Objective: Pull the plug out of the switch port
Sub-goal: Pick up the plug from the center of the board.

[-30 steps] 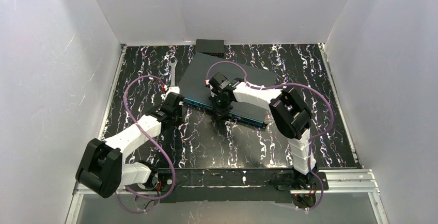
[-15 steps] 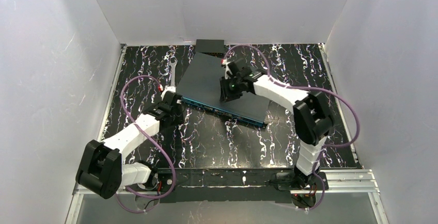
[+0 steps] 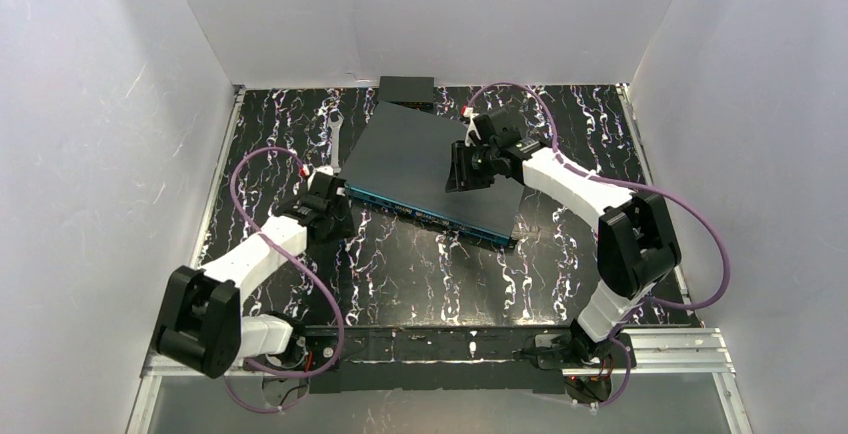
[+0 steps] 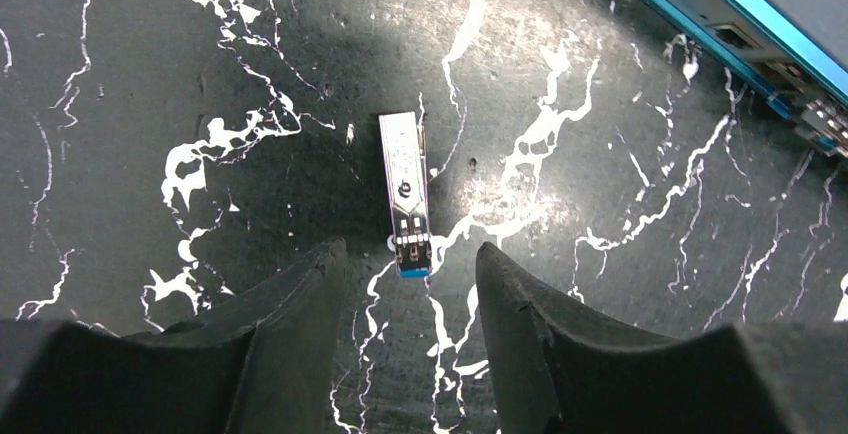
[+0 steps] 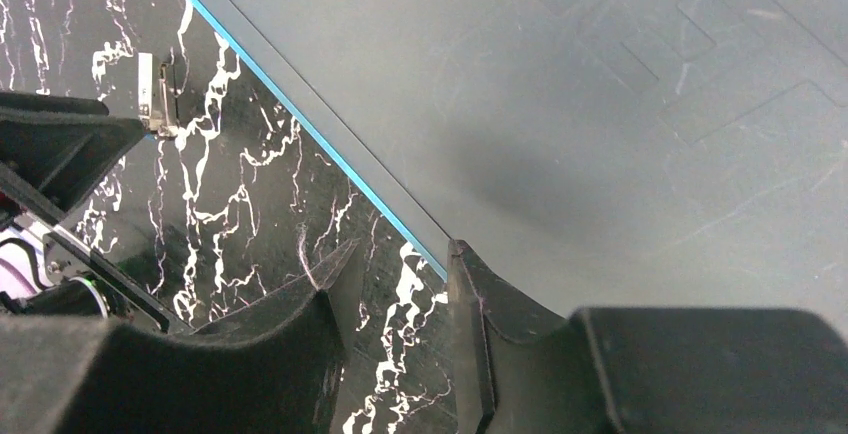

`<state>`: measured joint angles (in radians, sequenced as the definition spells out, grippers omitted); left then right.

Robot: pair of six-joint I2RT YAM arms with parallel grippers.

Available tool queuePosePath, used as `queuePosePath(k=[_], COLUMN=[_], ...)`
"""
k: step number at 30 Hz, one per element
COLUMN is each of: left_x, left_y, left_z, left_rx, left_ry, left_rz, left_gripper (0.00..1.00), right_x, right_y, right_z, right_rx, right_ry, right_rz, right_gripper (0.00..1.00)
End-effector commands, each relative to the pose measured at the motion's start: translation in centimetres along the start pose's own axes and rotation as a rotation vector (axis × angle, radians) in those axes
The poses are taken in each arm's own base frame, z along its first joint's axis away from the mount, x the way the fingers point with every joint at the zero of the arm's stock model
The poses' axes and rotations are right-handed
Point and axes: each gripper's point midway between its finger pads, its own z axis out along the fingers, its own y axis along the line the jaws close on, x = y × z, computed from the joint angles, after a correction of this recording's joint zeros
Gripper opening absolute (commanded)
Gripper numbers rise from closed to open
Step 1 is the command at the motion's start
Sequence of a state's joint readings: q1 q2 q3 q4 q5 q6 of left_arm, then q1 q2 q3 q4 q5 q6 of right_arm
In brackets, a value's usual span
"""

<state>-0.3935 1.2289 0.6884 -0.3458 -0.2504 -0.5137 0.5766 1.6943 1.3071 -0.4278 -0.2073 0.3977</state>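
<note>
The plug (image 4: 405, 194) lies loose on the table (image 4: 130, 74), near the switch (image 3: 415, 159) but out of it, just ahead of the left gripper (image 4: 410, 256), whose jaws stand spread and empty. The right gripper (image 5: 402, 254) hangs above the switch's top, jaws apart, holding nothing

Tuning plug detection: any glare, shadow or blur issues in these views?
Left wrist: plug sharp, bright glare patch on the table just above it. Right wrist: soft dark shadow across the switch top. Top: even light, plug too small to make out.
</note>
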Motion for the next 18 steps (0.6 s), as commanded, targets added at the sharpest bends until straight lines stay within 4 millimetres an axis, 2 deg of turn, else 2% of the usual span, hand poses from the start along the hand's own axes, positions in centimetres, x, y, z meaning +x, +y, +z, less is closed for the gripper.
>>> queuePosePath(k=[1, 6, 10, 12, 13, 15, 18], left_x=[-0.8, -1.1, -1.2, -1.1, -1.1, -0.9, -0.8], left_y=[-0.5, -0.7, -0.3, 0.0, 0.1, 0.3, 0.5], left_z=[0.6, 1.5, 2.1, 2.5, 2.6, 2.8, 3.0], left_rx=[0.009, 0.013, -0.012, -0.031, -0.036, -0.046, -0.057], left_ry=[0.046, 0.064, 0.079, 0.088, 0.09, 0.096, 0.107], left_rz=[-0.057, -0.074, -0.077, -0.074, -0.072, -0.07, -0.069], left_gripper=[0.48, 0.52, 0.38, 0.27, 0.25, 0.25, 0.3], right_x=[0.0, 0.7, 1.1, 1.2, 1.2, 1.2, 1.1], right_y=[0.4, 0.4, 0.4, 0.2, 0.2, 0.0, -0.1], right_z=[-1.7, -1.5, -1.5, -1.5, -1.6, -1.7, -2.0], right_rx=[-0.019, -0.028, -0.033, -0.027, -0.025, -0.017, -0.008], right_ry=[-0.022, -0.003, 0.007, 0.008, 0.007, 0.006, 0.001], right_rz=[0.009, 0.019, 0.023, 0.024, 0.021, 0.017, 0.012], right_gripper=[0.45, 0.45, 0.45, 0.45, 0.45, 0.45, 0.45])
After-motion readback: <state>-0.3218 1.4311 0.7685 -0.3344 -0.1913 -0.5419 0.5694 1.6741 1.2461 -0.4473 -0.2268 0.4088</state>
